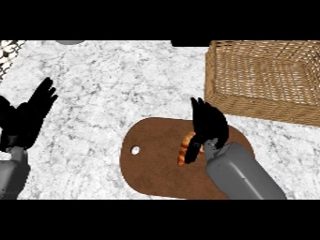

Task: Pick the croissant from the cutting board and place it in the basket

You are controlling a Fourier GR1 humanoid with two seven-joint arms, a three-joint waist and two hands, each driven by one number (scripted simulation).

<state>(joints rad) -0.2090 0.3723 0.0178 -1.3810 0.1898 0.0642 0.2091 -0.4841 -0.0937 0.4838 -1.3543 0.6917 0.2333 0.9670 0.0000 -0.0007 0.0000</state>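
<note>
Resting on our marbled worktop (107, 84) are the cutting board (155, 164) and basket (273, 79). Our right hand (209, 124), fingers straight, touches the croissant (188, 147). Our left hand (24, 117) rests open.

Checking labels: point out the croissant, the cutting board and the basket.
croissant (184, 149): head view, its visible orange edge left of the robot hand.
cutting board (152, 173): head view, bare brown surface.
basket (270, 107): head view, near wicker wall.

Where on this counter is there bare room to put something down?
The widest bare stretch of the counter lies between the left hand and the basket, above the cutting board. The board's left half is bare too. Its right half is crowded: the right hand is over the croissant.
</note>
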